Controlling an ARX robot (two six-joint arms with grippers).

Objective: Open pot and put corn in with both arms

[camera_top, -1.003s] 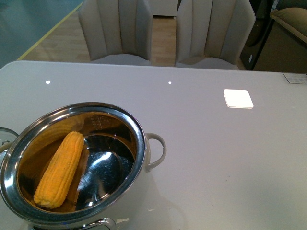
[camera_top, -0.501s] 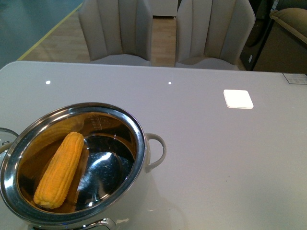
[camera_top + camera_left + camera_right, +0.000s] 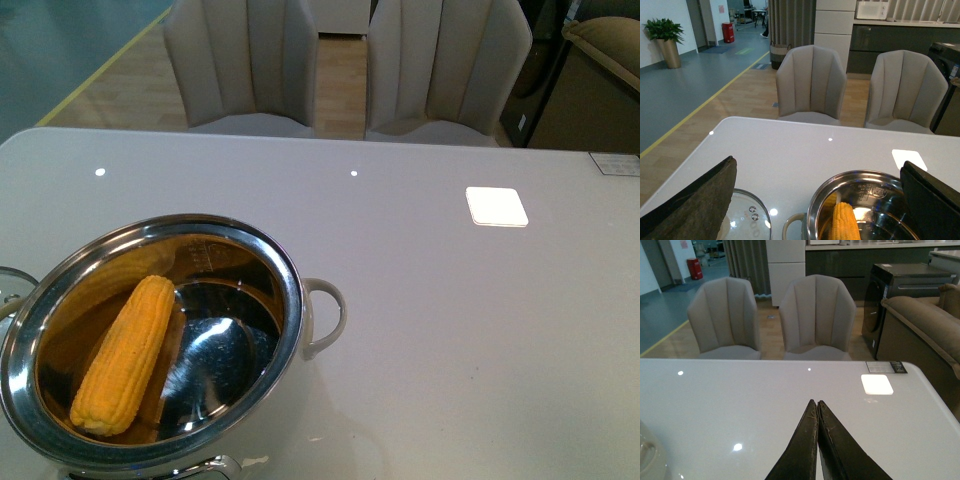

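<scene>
The stainless-steel pot (image 3: 150, 340) sits uncovered at the near left of the white surface (image 3: 450, 330), its pale loop handle (image 3: 325, 315) pointing right. The corn cob (image 3: 125, 353) lies inside it, slanted against the left wall with its tapered end toward the far side. The glass lid (image 3: 747, 220) rests flat on the surface just beside the pot, on its left. In the left wrist view the left gripper (image 3: 820, 200) hangs with its fingers (image 3: 700, 205) spread wide, released, holding nothing. In the right wrist view the right gripper (image 3: 817, 407) has its fingers (image 3: 802, 450) clenched tip to tip, empty, above bare surface. Two beige chairs (image 3: 240, 65) stand behind the surface.
</scene>
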